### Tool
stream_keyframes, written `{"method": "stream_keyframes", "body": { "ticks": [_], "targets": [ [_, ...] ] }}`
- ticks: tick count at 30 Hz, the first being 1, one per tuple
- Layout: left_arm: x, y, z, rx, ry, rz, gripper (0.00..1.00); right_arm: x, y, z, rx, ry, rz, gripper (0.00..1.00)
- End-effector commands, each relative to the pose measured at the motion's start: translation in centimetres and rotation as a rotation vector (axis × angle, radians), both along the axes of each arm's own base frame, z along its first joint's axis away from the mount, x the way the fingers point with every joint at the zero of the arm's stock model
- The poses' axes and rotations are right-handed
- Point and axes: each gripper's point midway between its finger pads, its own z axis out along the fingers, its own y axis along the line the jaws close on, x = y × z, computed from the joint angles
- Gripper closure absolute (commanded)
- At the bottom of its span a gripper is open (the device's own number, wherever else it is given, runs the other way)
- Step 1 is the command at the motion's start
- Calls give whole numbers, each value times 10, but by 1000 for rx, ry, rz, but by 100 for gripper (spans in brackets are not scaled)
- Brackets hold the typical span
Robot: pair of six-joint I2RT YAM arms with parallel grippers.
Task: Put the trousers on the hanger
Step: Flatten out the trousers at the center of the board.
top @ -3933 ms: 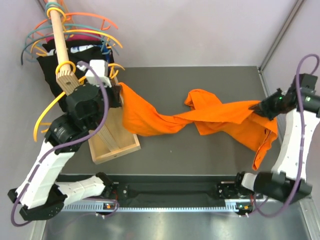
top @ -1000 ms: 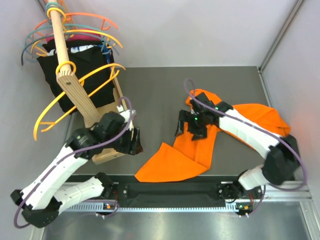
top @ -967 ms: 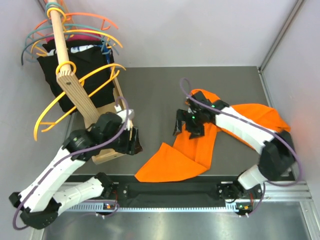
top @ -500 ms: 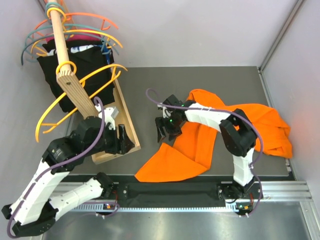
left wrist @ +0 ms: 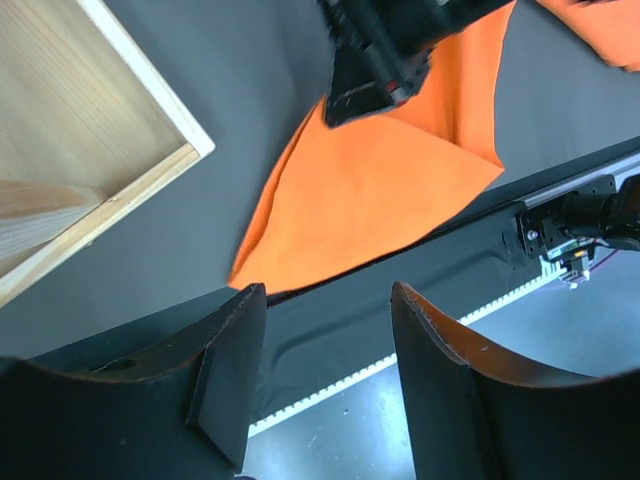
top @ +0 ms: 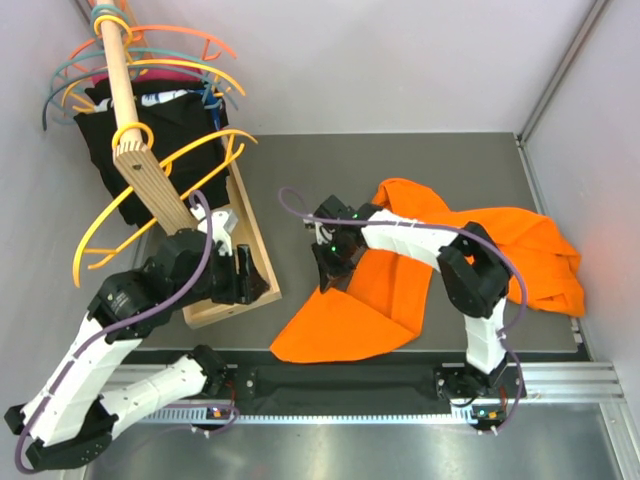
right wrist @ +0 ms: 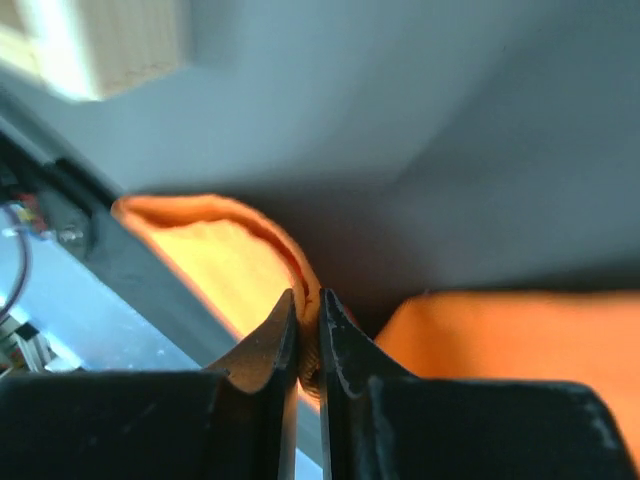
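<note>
Right gripper (right wrist: 308,302): jaws drawn almost together, a thin ridge of orange cloth pinched between the tips. It has hold of an edge fold of the trousers (top: 392,300), low over the table (top: 300,180), at the cloth's left margin. How much fabric lies inside the pinch the wrist view does not show.

Left gripper (left wrist: 322,370): fingers apart, nothing between them. It hangs over the near corner of the rack's wooden base tray (top: 255,235), looking down on the near flap of the trousers.

Trousers: flat on the table, loosely heaped. The long axis runs from the broad flap at the near centre, up under the right arm, and out to a bunched mass at the right side. No part of them is on the hanger.

Hanger (top: 185,150): amber-yellow, its ring round the slanted wooden pole (top: 118,70) at far left, its arms curving out toward the table. It lies left of and beyond the pinch point, well apart from it. The left arm is by far the nearer to it; the right arm would have to reach across the table.

In the way: the base tray and the left arm's own wrist sit between the held fold and the hanger. Behind the hanger on the same pole hang black garments (top: 150,110), with coral hangers (top: 190,33) and teal hangers (top: 55,80) crowded at the top.

Judgement: the cloth must be lifted and carried leftward; most of it trails right, so drag and a slipping pinch are the risks.
</note>
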Motion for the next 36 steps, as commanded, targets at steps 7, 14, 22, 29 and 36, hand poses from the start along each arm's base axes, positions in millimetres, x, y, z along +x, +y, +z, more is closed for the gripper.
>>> {"method": "stream_keyframes", "body": {
  "ticks": [7,14,22,29,36],
  "targets": [
    [22,-21,21,-43,-86,-37,43,-14,-51,174,108,-393,-40,100],
    [24,-21,15,-3,-65,-40,43,-144,-54,118,225,-116,83,90],
    [16,-12,-4,54,16,-16,43,-232,-55,78,213,103,235,49],
    [4,-3,-32,62,123,60,46,-175,-63,85,218,-11,-26,35],
    [-13,-22,-58,39,259,-27,47,-94,-98,62,142,-57,-351,36]
  ]
}}
